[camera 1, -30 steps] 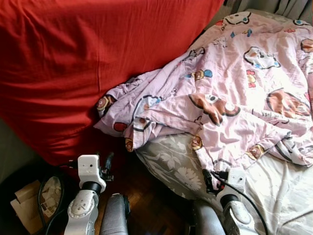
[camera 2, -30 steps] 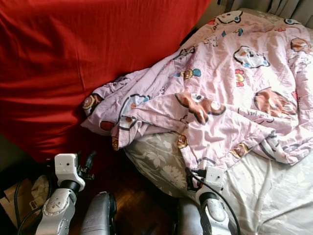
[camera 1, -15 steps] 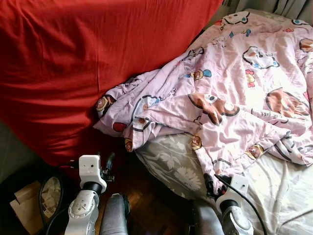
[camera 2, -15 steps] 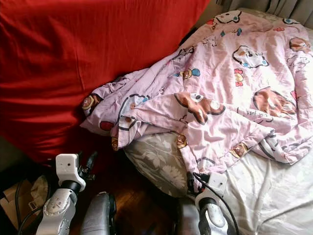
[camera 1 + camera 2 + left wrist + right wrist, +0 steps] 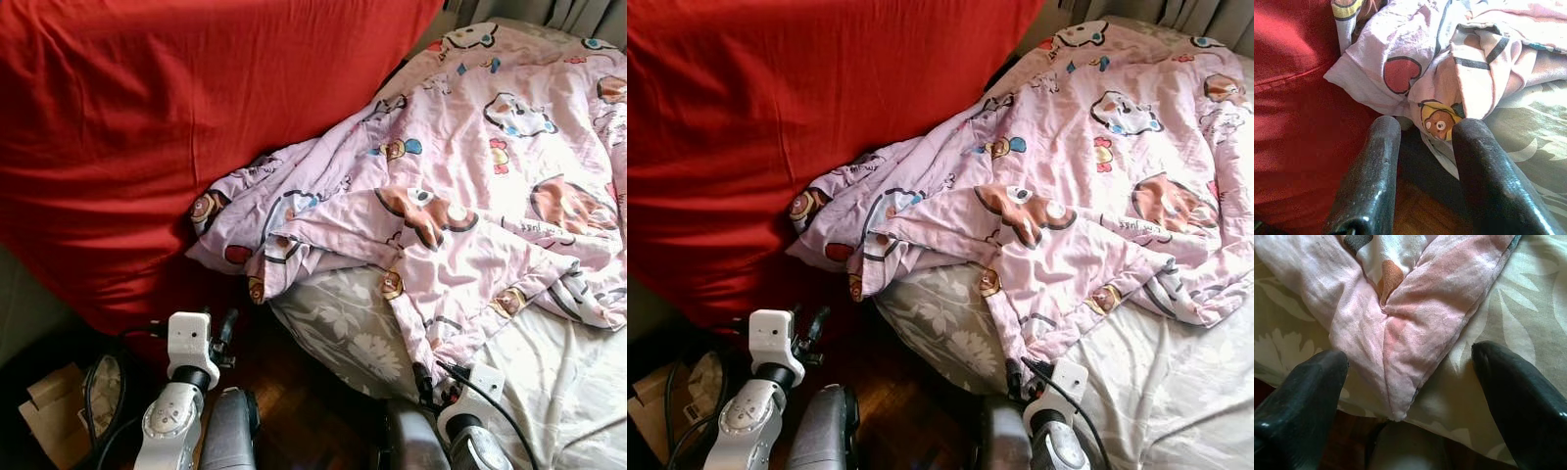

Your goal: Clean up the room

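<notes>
Nearest the pink cartoon quilt, the right gripper is spread wide, empty, around its hanging corner. The left gripper, narrowly parted and empty, faces its bear-print edge. Beyond, the quilt covers the grey floral sheet, beside a red cover; dark wooden floor lies below.

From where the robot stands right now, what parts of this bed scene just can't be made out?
- What lies under the pink cartoon quilt: its own folds hide it in both eye views.
- The far end of the floral bed sheet: covered by the quilt.
- The cardboard box on the floor: in shadow and cut off by the left eye view's edge.
- The curtain: cut off at the top edge.
</notes>
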You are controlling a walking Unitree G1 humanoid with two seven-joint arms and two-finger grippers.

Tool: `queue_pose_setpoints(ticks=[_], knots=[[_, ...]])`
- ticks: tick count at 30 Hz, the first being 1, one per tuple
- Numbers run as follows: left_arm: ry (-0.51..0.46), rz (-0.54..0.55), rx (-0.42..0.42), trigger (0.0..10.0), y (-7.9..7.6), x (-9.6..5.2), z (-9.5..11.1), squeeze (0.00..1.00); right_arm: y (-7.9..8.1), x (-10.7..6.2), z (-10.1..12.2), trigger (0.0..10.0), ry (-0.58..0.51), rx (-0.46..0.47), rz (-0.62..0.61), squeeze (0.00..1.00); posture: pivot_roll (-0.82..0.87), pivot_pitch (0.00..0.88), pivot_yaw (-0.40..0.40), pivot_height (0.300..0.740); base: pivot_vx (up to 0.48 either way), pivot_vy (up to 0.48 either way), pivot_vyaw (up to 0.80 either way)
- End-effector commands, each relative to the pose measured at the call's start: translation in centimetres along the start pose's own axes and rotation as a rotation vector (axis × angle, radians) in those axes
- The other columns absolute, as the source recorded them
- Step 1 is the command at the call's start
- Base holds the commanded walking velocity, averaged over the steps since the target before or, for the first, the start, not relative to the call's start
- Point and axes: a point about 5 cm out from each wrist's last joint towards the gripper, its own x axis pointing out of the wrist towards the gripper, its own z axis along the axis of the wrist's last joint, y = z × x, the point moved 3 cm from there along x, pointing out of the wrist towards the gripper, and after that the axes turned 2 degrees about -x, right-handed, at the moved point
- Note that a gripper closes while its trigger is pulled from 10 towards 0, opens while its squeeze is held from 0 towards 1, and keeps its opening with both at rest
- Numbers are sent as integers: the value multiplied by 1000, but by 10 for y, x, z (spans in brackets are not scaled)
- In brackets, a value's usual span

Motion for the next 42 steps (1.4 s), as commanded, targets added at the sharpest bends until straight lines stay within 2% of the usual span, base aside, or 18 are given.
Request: queue_pose_setpoints(ticks=[1,9,17,26,34,39,40,41,42], knots=[[36,-7,21,10000,2,-7,-10,0,-5,-3,-8,10000,31,13,-15,0,84,203,-21,599,0,0,0],[33,-9,36,10000,2,-6,-9,0,3,1,-4,10000,16,22,37,0,87,207,-18,599,0,0,0],[34,-32,58,10000,-2,-6,-9,0,11,5,-5,10000,51,14,65,0,88,208,-16,599,0,0,0],[36,-39,71,10000,-4,-6,-10,0,1,7,-7,10000,102,63,-28,0,98,214,-10,599,0,0,0],[31,-47,75,10000,-6,-4,-9,0,5,9,-7,10000,122,-10,-24,0,103,211,-7,599,0,0,0],[32,-46,77,10000,-5,-4,-9,0,6,11,-4,10000,119,-8,-26,0,107,211,-2,599,0,0,0],[32,-46,77,10000,-5,-4,-9,0,6,11,-4,9373,118,-6,-24,0,107,211,-2,599,0,0,0],[32,-45,78,10000,-5,-4,-9,0,6,11,-3,0,115,9,-23,0,105,209,1,599,0,0,0],[32,-46,78,10000,-5,-4,-9,0,7,11,-3,0,115,15,-22,0,105,208,1,599,0,0,0]])
